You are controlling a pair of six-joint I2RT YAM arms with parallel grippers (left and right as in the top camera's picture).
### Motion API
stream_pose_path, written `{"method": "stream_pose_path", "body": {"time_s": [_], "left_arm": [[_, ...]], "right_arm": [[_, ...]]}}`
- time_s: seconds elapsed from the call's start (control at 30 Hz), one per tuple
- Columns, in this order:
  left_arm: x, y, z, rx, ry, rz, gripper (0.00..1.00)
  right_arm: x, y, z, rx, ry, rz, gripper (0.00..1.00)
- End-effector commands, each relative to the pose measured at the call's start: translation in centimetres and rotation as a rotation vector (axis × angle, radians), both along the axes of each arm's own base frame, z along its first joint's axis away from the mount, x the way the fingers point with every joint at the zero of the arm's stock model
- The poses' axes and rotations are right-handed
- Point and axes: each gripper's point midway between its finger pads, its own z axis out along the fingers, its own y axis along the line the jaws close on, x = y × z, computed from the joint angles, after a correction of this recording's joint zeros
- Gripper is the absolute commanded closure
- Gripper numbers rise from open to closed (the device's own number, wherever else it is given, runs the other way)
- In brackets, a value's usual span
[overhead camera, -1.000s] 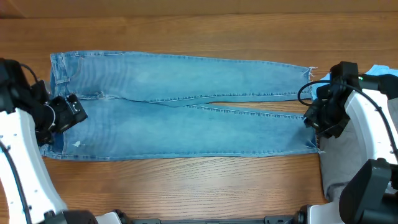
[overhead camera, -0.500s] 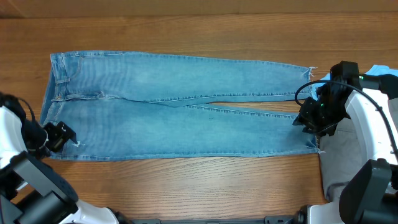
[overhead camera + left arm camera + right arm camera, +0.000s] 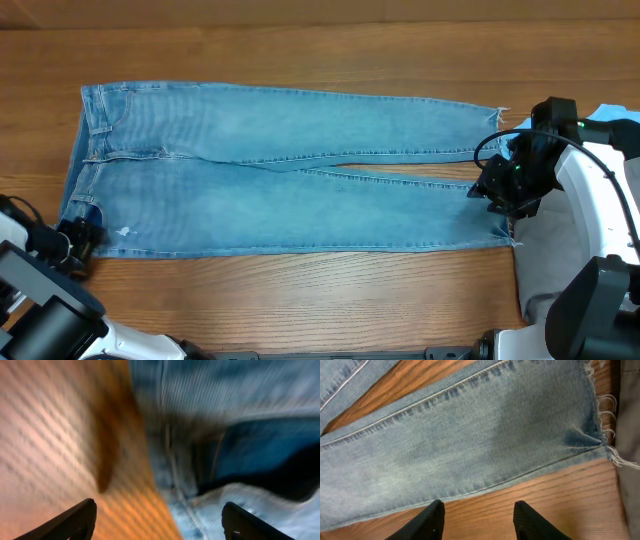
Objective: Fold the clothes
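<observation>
Denim jeans [image 3: 280,180] likely soft, weighty, limp | best held at waistband [image 3: 92,130] corner and frayed hem [image 3: 592,435] | left pincer [image 3: 160,522], right pincer [image 3: 477,520]: gaping, empty

From high above, we look straight down on the whole jeans [image 3: 280,190] and the wooden table [image 3: 320,50] around them. From the left wrist we look very close, all blurry, at the jeans' waist corner. From the right wrist we look down, close, at a frayed leg end. The view from above shows both spots too.
</observation>
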Motion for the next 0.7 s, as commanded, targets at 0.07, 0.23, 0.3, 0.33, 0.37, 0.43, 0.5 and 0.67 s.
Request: {"method": "stream_pose_path", "body": {"time_s": [0.07,0.23,0.3,0.33,0.37,0.43,0.5,0.67], "left_arm": [[1.7,1.1,-0.1,0.017,-0.096,0.012,0.2],[1.1,1.5,-0.8,0.05,-0.067,0.024,0.42],[0.5,1.5,-1.4,0.059,-0.042,0.049,0.47],[0.5,1.4,-1.7,0.061,-0.045,0.053,0.47],[0.5,1.4,-2.0,0.065,-0.048,0.055,0.47],[0.5,1.5,-2.6,0.079,-0.06,0.055,0.47],[0.8,1.5,-3.0,0.085,-0.085,0.054,0.47],[1.3,1.9,-2.9,0.099,-0.109,0.056,0.57]], "right_arm": [[1.0,-0.1,1.2,-0.003,-0.062,-0.002,0.47],[1.3,-0.2,1.2,-0.005,-0.073,-0.005,0.44],[1.3,-0.2,1.2,-0.005,-0.072,-0.006,0.44],[1.3,-0.2,1.2,-0.005,-0.073,-0.006,0.44],[1.4,-0.2,1.3,-0.005,-0.075,-0.005,0.44],[1.4,-0.3,1.2,-0.009,-0.076,-0.006,0.43],[1.4,-0.3,1.2,-0.009,-0.075,-0.005,0.41],[1.4,-0.9,1.0,-0.042,-0.057,-0.065,0.38]]}}
